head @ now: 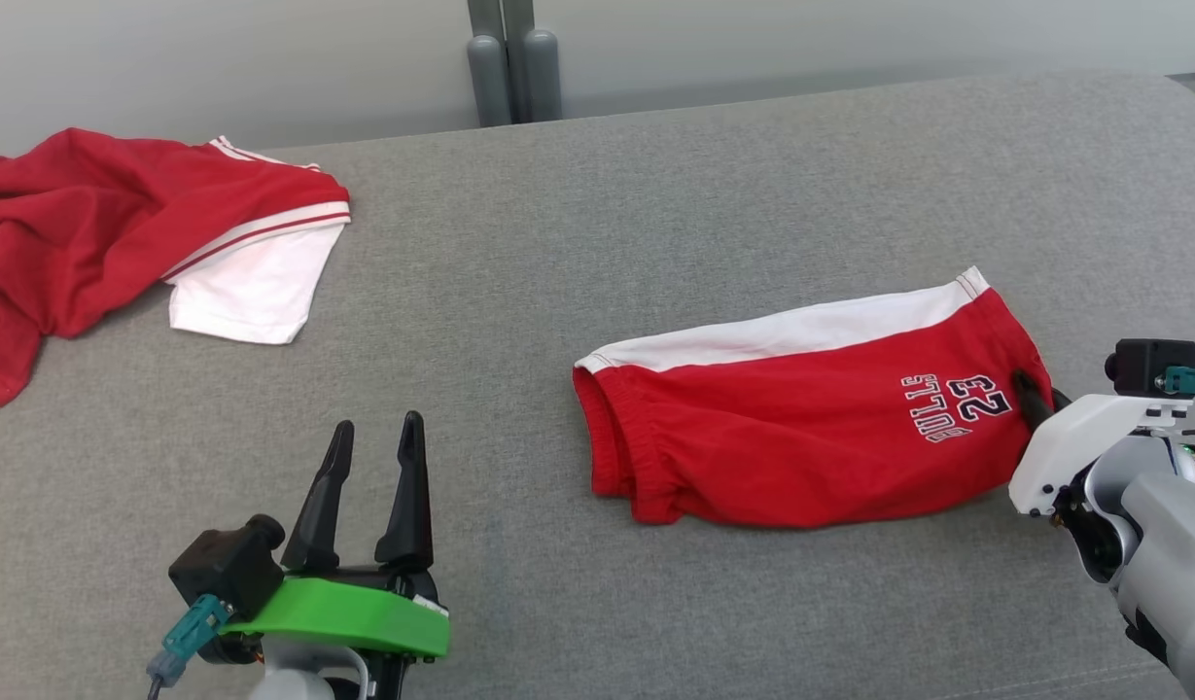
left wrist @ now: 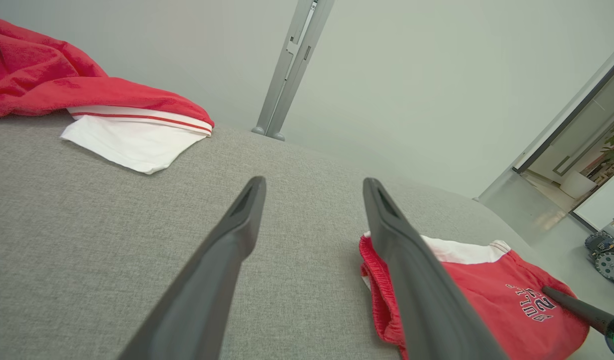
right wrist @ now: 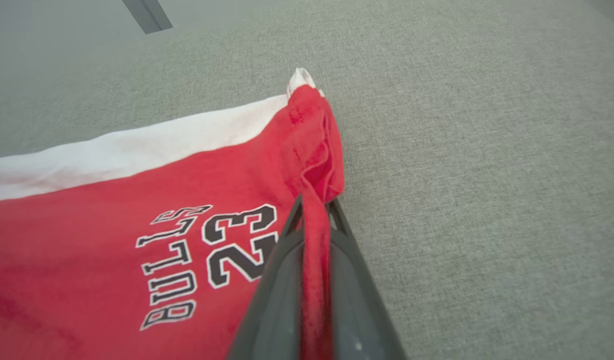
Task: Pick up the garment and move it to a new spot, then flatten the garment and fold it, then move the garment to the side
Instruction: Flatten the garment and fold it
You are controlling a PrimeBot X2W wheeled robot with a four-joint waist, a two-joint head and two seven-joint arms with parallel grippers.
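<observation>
Head view: two red-and-white garments [head: 811,437] [head: 91,224]

Grey woven fabric is covering the bench [head: 655,175]. Plain pale wall [head: 850,39] is running behind, with a grey metal post [head: 512,58] standing against it. Glass doorway [left wrist: 576,155] is showing far off, and a wheeled machine [left wrist: 606,252] is sitting on the glossy floor [left wrist: 526,210].

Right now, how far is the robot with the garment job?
Not done yet: the red shorts lie flat and partly folded on the grey surface. In hand: the right jaws are shut on their edge. Remaining: folding them over. The left jaws stand open, idle.
</observation>
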